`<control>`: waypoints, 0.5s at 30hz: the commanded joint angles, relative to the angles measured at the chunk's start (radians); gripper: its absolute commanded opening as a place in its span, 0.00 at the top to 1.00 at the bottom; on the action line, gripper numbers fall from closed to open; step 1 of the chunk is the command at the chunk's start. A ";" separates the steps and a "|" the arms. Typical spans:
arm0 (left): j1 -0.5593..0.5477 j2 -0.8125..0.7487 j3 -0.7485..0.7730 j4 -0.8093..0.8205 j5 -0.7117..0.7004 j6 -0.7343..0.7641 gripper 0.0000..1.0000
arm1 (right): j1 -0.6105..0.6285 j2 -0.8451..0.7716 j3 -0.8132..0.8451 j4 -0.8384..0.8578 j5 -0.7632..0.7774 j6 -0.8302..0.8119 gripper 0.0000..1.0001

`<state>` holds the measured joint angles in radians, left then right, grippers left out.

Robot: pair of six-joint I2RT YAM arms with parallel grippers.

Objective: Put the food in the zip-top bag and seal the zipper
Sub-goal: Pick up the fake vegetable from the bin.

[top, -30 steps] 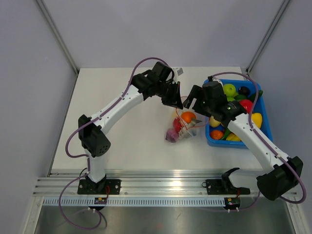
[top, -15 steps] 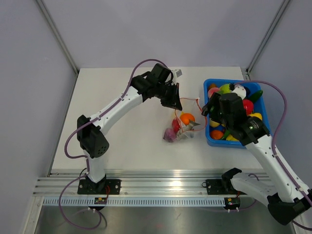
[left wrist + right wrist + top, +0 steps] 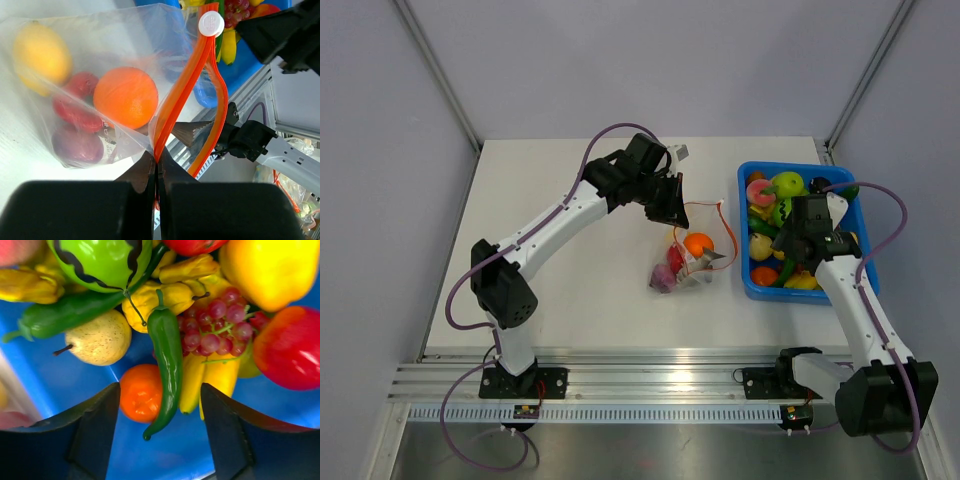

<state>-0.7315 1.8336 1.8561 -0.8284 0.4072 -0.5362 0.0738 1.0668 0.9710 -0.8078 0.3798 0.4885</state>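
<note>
The left gripper (image 3: 156, 167) is pinching the zipper (image 3: 180, 95) at 6 o'clock, jaws pressing tight on the strip, which is rising toward 1 o'clock to a white slider (image 3: 211, 23). The zip-top bag (image 3: 100, 40) is holding an orange (image 3: 125, 97) at center, a yellow fruit (image 3: 41, 54) at 10 o'clock, and a red piece (image 3: 75, 107) and a purple piece (image 3: 77, 145) at 8 o'clock.

We see a white table (image 3: 570, 290) enclosed by plain pale grey walls (image 3: 650, 60), with slanted metal struts (image 3: 436, 70) at the back corners. An aluminium rail (image 3: 650, 385) runs along its near edge. The light is soft and even.
</note>
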 commanded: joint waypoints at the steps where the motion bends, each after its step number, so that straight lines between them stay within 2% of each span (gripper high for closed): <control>1: 0.004 -0.060 -0.006 0.048 -0.008 0.002 1.00 | -0.018 0.047 -0.035 0.119 -0.038 -0.053 0.29; 3: 0.004 -0.059 -0.008 0.054 -0.007 0.001 1.00 | -0.032 0.065 -0.051 0.139 -0.051 -0.053 0.40; 5: 0.004 -0.054 -0.008 0.054 0.002 -0.001 1.00 | -0.052 0.094 -0.052 0.151 -0.050 -0.048 0.44; 15: 0.004 -0.057 0.003 0.046 -0.002 0.005 1.00 | -0.106 0.203 -0.090 0.177 -0.093 -0.030 0.47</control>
<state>-0.7311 1.8336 1.8542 -0.8177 0.4072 -0.5358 -0.0196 1.2522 0.8948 -0.6685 0.3077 0.4538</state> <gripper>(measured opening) 0.005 0.534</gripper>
